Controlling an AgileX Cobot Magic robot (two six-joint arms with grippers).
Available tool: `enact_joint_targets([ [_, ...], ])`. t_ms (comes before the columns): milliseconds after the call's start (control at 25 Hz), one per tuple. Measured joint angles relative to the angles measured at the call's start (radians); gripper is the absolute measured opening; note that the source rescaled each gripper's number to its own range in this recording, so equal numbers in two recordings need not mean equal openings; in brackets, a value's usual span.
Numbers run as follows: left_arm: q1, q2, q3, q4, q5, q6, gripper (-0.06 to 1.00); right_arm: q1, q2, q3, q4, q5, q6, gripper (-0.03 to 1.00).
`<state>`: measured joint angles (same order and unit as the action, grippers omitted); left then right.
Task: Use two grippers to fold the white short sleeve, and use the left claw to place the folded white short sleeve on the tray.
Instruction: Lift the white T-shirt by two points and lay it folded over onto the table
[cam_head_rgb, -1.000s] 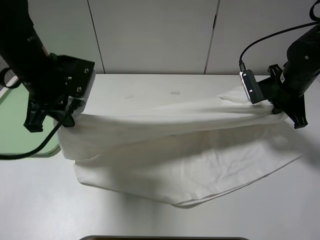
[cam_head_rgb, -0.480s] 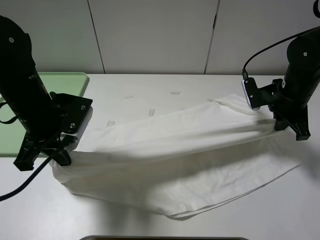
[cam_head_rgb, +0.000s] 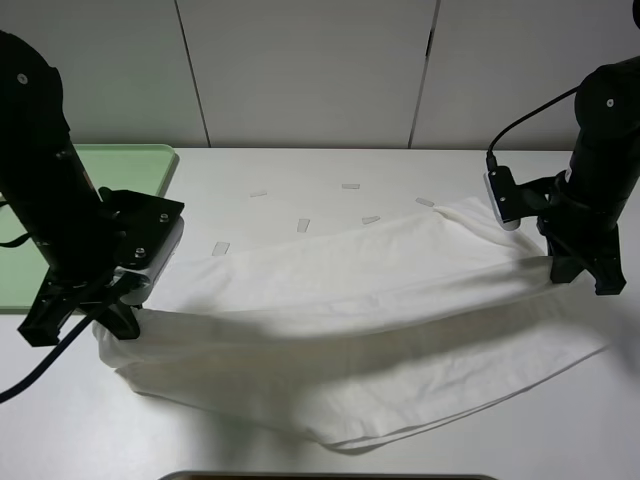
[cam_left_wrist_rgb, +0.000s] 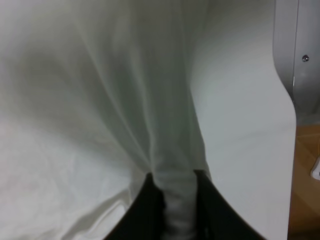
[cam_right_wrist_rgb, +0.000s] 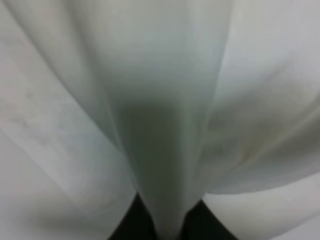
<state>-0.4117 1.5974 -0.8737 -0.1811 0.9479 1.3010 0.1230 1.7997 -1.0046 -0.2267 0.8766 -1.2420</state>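
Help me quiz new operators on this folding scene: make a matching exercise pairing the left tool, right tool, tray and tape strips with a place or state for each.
Things:
1. left tool
2. right tool
3. tray
4. tape strips

Places or states:
a. pale green, at the table's far left, behind the left arm
b. shut on the right end of the white short sleeve
c. small pale pieces on the bare table beyond the garment
d. shut on the garment's left end

Pairs: 1-d, 2-b, 3-a, 4-c
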Motion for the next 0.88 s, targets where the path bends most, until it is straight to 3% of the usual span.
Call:
enact_joint_targets([
  [440, 0.0, -0.001, -0.005, 0.003, -0.009, 0.003, 0.11, 0.0, -0.011, 0.0, -0.002, 0.019, 0.04, 0.0],
  [800, 0.0, -0.087, -0.06, 0.006, -0.006, 0.004, 0.11, 0.0, -0.133, 0.0, -0.011, -0.052, 0.04, 0.0],
  [880, 0.0, -0.121, -0.069, -0.026, 0.018, 0.03, 0.11, 0.0, -0.144, 0.0, -0.008, -0.055, 0.04, 0.0],
])
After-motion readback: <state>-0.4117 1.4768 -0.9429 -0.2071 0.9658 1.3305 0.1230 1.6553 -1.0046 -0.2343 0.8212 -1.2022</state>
